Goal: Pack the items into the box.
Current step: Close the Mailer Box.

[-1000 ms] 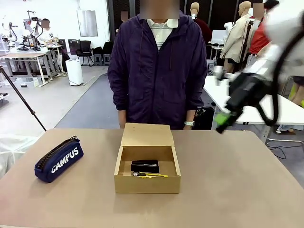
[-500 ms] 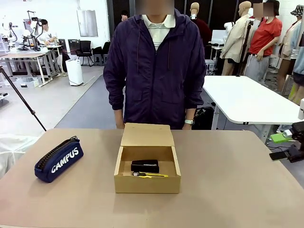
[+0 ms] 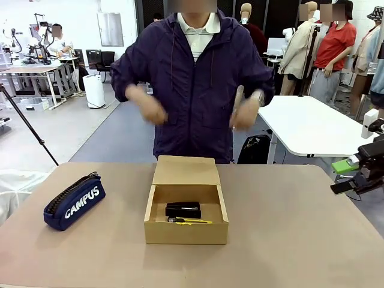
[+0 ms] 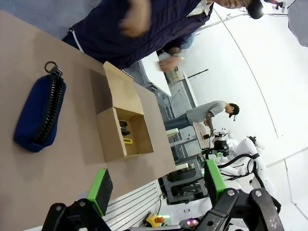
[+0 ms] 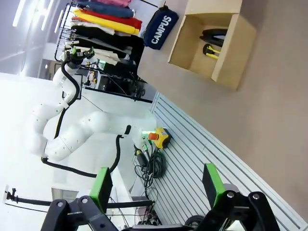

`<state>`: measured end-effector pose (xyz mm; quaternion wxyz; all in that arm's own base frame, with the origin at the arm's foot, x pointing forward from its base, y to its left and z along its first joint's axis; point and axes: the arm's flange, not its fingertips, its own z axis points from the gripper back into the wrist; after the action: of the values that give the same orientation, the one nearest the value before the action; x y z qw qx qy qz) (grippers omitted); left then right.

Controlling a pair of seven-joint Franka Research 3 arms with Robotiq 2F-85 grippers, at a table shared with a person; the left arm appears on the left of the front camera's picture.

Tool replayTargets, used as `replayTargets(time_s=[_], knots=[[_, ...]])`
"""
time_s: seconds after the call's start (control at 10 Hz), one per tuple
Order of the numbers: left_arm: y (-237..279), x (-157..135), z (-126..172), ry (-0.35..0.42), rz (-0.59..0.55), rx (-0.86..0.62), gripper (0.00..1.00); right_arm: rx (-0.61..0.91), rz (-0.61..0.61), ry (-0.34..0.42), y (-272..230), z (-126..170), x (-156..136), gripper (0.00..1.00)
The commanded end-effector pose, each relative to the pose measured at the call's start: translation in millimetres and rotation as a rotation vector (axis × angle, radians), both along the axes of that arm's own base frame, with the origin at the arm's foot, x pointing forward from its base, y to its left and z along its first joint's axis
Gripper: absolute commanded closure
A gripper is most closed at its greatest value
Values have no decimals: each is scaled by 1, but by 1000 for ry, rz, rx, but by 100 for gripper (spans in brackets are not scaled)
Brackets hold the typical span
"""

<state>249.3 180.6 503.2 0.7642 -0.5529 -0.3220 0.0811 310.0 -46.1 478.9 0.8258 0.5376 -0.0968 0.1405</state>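
So: two items, one box, flap up

One box (image 3: 186,231) sits mid-table (image 3: 288,240), its flap standing open on the 12 o'clock side. Two items are inside: one black stapler (image 3: 183,209) and, just at its 6 o'clock, one yellow-and-black utility knife (image 3: 192,221). One navy CAMPUS pencil case (image 3: 75,203) lies well apart at the box's 9 o'clock. The person's one hand (image 3: 150,111) and other hand (image 3: 245,113) are raised, blurry. Left gripper (image 4: 156,185) and right gripper (image 5: 157,185) both gape wide, holding nothing.
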Motion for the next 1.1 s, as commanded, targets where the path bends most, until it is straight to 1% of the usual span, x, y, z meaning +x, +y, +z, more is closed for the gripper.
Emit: replayTargets(time_s=[0.0,1.0], knots=[[0,0,2,-18,0,-12,0,-1,11,10,-5,1,2,0],[0,0,2,-18,0,-12,0,-1,11,10,-5,1,2,0]])
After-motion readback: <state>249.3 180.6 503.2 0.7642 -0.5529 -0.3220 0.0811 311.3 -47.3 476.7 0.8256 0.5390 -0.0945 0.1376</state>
